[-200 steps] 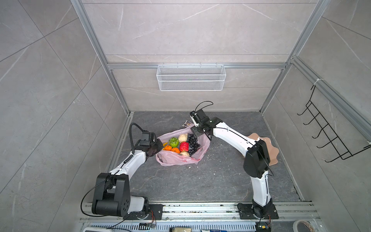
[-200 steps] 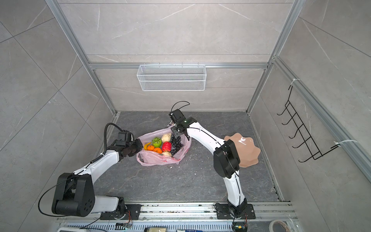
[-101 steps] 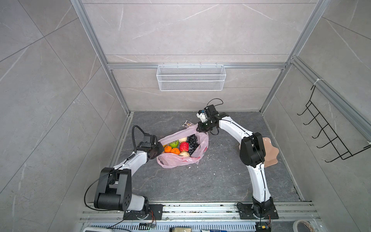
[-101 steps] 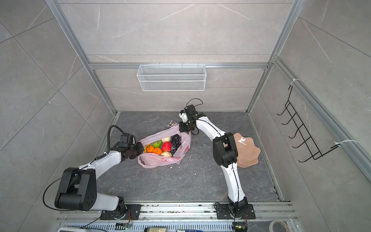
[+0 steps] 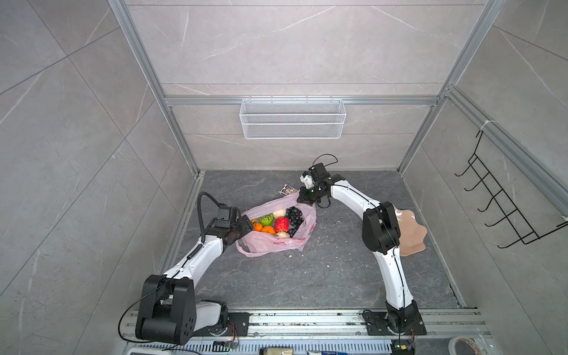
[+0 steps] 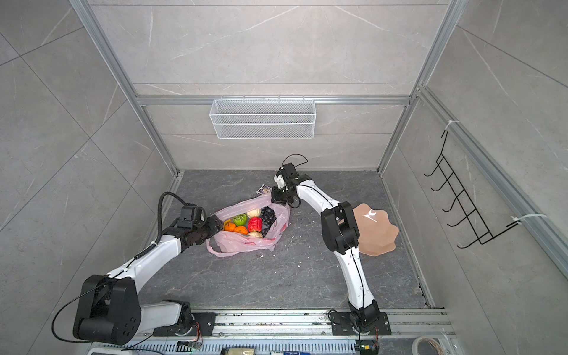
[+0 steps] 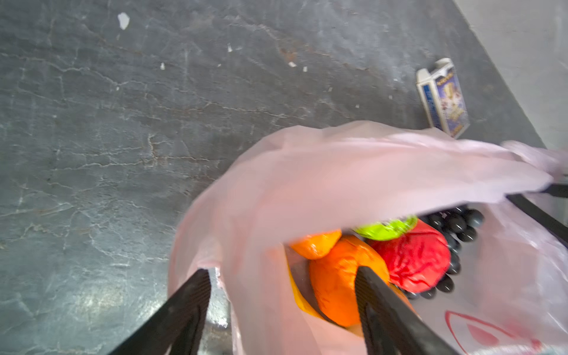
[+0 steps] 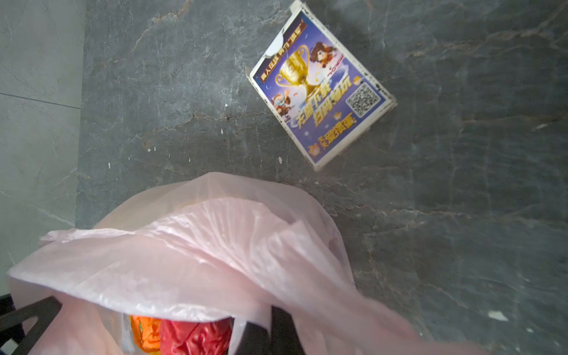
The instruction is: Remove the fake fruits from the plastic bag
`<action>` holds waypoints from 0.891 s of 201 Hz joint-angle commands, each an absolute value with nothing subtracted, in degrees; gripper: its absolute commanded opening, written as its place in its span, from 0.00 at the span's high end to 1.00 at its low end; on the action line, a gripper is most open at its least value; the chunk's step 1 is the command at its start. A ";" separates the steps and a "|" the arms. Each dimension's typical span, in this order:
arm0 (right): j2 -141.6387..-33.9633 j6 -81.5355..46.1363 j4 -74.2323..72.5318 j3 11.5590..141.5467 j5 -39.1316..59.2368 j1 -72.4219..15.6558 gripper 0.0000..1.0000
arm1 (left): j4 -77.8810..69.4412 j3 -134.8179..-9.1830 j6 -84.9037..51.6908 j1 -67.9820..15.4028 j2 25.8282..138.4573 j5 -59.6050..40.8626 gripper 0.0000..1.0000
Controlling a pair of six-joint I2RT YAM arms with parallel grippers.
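The pink plastic bag (image 5: pixel 270 244) (image 6: pixel 242 244) lies open in the middle of the floor. The fake fruits lie inside it: green one (image 5: pixel 266 219), red one (image 5: pixel 282 223), oranges (image 5: pixel 268 229), grapes (image 5: pixel 293 213) and a beige one (image 5: pixel 279 213). My left gripper (image 5: pixel 247 223) (image 7: pixel 282 272) is open astride the bag's left rim, with one finger (image 7: pixel 378 295) against an orange (image 7: pixel 338 276) and the other outside the film. At the bag's far right corner my right gripper (image 5: pixel 302 199) (image 8: pixel 270 319) is shut on the rim, holding it up taut.
A small blue card box (image 5: pixel 287 190) (image 8: pixel 322 89) lies on the floor just behind the bag. A peach scalloped plate (image 5: pixel 412 233) sits at the right, behind the right arm. A wire basket (image 5: pixel 292 118) hangs on the back wall and a black hook rack (image 5: pixel 504 203) on the right wall.
My right gripper closed on the bag's far rim and drew it back and to the right, stretching the mouth. My left gripper let go of the left rim and opened.
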State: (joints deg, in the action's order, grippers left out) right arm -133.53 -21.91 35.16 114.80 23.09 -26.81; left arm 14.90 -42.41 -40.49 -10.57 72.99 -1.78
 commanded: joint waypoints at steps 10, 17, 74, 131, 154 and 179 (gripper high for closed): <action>-128.50 -26.17 29.40 108.79 20.23 -27.18 1.00 | 17.18 -41.48 -44.05 -12.34 74.04 -2.58 0.18; -127.94 -26.85 28.65 108.14 19.83 -27.09 1.00 | 16.94 -41.27 -44.05 -12.76 74.81 -2.87 0.19; -127.75 -32.06 24.40 108.47 20.45 -25.05 1.00 | 16.31 -34.50 -41.98 -12.91 70.45 -1.96 0.76; -134.41 -30.79 28.55 121.68 23.28 -27.81 1.00 | 14.01 -32.01 -38.06 -13.07 68.32 -3.29 0.94; -134.76 -28.76 32.35 124.26 21.39 -29.21 0.88 | 11.93 -33.35 -37.66 -14.86 69.28 -3.42 0.95; -130.40 -26.77 34.32 120.46 15.45 -29.24 0.52 | 11.18 -35.37 -37.01 -16.37 70.57 -3.26 0.96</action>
